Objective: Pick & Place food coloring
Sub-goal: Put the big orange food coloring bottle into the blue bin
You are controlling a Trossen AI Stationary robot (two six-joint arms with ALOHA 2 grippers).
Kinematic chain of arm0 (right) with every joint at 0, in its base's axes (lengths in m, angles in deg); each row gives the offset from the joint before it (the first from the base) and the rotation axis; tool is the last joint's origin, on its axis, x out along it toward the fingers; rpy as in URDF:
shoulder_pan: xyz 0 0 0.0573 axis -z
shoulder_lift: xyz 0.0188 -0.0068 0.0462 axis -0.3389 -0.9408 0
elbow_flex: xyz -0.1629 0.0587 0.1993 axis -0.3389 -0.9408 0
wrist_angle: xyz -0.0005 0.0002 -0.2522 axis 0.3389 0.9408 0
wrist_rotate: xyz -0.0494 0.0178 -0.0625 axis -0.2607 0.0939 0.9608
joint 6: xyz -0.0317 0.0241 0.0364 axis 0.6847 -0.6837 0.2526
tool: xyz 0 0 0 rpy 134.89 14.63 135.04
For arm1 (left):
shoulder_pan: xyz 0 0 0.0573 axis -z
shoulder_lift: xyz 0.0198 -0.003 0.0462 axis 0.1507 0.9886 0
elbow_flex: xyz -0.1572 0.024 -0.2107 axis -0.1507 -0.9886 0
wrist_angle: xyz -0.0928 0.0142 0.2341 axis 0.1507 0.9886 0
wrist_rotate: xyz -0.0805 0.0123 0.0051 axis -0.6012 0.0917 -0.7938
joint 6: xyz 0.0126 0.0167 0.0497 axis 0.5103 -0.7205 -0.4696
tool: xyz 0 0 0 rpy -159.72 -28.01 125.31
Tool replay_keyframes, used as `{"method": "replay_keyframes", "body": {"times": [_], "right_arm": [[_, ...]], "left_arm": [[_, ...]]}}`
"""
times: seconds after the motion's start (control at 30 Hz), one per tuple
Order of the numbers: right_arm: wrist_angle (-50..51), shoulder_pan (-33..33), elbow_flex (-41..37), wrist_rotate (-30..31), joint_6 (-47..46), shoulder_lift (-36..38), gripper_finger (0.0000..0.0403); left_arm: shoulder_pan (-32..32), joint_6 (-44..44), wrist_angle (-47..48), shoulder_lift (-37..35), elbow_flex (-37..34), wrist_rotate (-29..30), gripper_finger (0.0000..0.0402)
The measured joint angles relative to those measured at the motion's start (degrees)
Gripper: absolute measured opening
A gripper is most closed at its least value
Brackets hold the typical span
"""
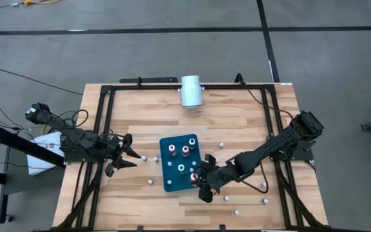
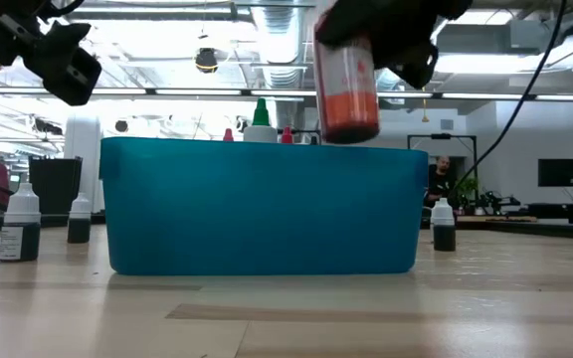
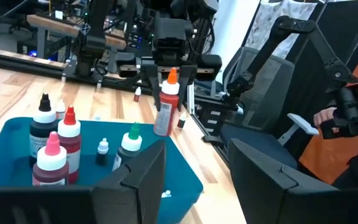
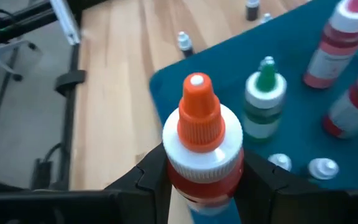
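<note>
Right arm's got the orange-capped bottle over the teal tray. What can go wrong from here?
1. The orange-capped bottle hangs at the teal tray wall's edge; lowering may clip the rim.
2. The right gripper pinches only the upper body, so it may tilt or slip.
3. The green-capped bottle stands close inside; a drop may topple it.

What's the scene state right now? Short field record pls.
right tool: shut on orange-capped bottle, held above the edge of the teal tray
left tool: open, empty, waiting beside the tray
in tray: several bottles, including a green-capped bottle
loose on table: small bottles around the tray
white cylinder: at the table's far edge
</note>
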Motion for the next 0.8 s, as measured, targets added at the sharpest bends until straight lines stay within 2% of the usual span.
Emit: {"method": "replay_keyframes", "body": {"times": [0.4,0.8], "right_arm": [[3.1,0.4,-0.7,0.9,-1.6,-0.5,0.0123],[-1.9,-0.4,-0.7,3.4,-6.0,-8.4,0.0123]], "left_arm": [[0.0,0.4,0.0,0.0,0.0,-0.7,0.0165],[0.0,0.3,0.5,-0.4,0.0,-0.8,0.0165]]}}
